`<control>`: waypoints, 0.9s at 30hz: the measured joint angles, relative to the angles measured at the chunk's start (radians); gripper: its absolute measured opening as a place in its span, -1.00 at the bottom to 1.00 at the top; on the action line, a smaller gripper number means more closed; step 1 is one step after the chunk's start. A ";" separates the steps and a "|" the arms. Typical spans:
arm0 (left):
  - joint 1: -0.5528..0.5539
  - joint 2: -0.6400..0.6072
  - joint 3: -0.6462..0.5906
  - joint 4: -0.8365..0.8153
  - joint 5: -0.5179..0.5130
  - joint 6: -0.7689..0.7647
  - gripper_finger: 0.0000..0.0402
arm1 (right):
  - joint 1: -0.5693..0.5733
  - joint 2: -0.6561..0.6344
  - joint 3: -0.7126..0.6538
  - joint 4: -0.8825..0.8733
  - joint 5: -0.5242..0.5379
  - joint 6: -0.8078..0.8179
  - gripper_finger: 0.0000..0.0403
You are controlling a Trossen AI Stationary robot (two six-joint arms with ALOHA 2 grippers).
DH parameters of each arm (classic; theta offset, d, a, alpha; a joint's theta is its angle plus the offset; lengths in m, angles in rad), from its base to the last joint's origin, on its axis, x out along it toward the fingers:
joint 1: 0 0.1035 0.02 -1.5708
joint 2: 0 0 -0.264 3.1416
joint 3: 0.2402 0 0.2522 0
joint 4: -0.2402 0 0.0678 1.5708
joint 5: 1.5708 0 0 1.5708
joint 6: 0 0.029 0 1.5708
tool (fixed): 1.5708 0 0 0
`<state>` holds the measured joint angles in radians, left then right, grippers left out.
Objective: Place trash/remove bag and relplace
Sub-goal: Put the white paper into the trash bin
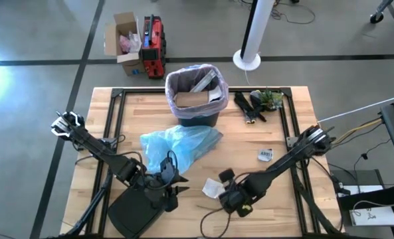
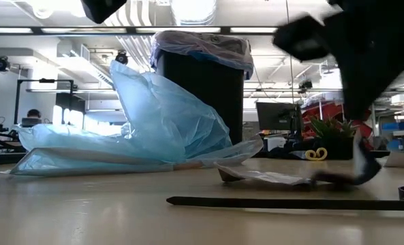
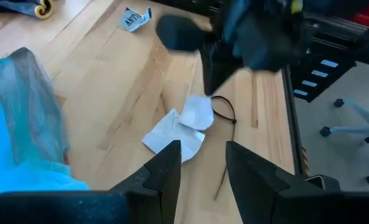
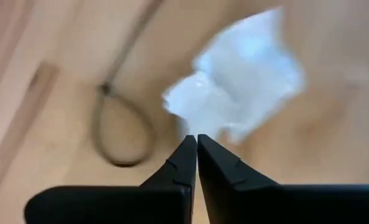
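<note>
A white paper scrap (image 4: 246,81) (image 1: 213,188) lies flat on the table near its front edge. My right gripper (image 4: 195,138) (image 1: 227,179) stands over it, pointing steeply down, shut at the scrap's edge. My left gripper (image 3: 203,149) (image 1: 173,180) hovers open a little to the scrap's left, beside the light blue bag (image 1: 178,146), with nothing between its fingers. The dark bin (image 1: 195,93) stands at the far middle. The pinkish-white bag (image 1: 183,72) is folded over its rim, and brown paper (image 1: 191,99) lies inside. My right gripper is shut at the white scrap's edge (image 4: 193,124). It comes from above, slanting from the table's right. The scrap still lies flat on the table (image 2: 263,177); how many layers, if any, are caught I cannot tell.
A looped black cord (image 3: 224,118) lies by the scrap. Another white scrap (image 1: 265,155) lies to the right. Black and green clutter (image 1: 260,103) sits beside the bin. A flat black object (image 1: 135,211) lies at the front left. A box (image 1: 123,41) stands on the floor beyond.
</note>
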<state>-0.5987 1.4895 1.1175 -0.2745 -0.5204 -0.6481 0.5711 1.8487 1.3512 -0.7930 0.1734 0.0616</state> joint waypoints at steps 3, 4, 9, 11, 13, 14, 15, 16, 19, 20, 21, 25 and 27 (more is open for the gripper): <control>0.000 0.000 0.000 0.006 -0.037 0.010 -0.43 | -0.027 -0.068 0.030 -0.046 0.081 -0.011 -0.99; 0.000 0.000 0.000 0.006 -0.040 0.010 -0.42 | -0.037 -0.096 0.037 -0.048 0.114 -0.011 -0.99; 0.001 -0.002 0.000 0.014 -0.047 0.010 -0.37 | -0.088 -0.241 0.049 -0.037 0.174 -0.010 -1.00; 0.001 -0.002 0.000 0.025 -0.047 0.010 -0.35 | -0.105 -0.283 0.047 -0.037 0.152 -0.011 -1.00; 0.001 -0.002 0.000 0.031 -0.047 0.010 -0.33 | -0.112 -0.311 0.042 -0.028 0.141 -0.007 -0.98; 0.001 -0.002 0.000 0.034 -0.047 0.010 -0.33 | -0.112 -0.316 0.037 -0.031 0.138 -0.002 -0.97; 0.001 -0.002 0.000 0.034 -0.047 0.010 -0.32 | -0.112 -0.318 0.034 -0.033 0.135 0.003 -0.94; 0.001 -0.002 0.000 0.034 -0.047 0.010 -0.31 | -0.108 -0.316 0.030 -0.031 0.131 0.014 -0.91; 0.000 -0.002 0.000 0.032 -0.047 0.010 -0.30 | -0.097 -0.289 0.021 -0.031 0.083 0.065 -0.75; 0.000 -0.002 0.000 0.031 -0.047 0.010 -0.30 | -0.091 -0.272 0.019 -0.027 0.061 0.083 -0.68; 0.000 -0.002 0.000 0.032 -0.047 0.010 -0.30 | -0.084 -0.250 0.017 -0.023 0.043 0.106 -0.60; -0.001 -0.002 0.000 0.028 -0.046 0.010 -0.33 | -0.055 -0.145 0.015 0.009 -0.013 0.169 -0.31; -0.003 -0.002 0.000 0.028 -0.046 0.010 -0.35 | -0.041 -0.089 0.015 0.027 -0.026 0.194 -0.21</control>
<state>-0.6019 1.4876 1.1175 -0.2462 -0.5667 -0.6376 0.5301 1.7599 1.3666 -0.7661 0.1477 0.2555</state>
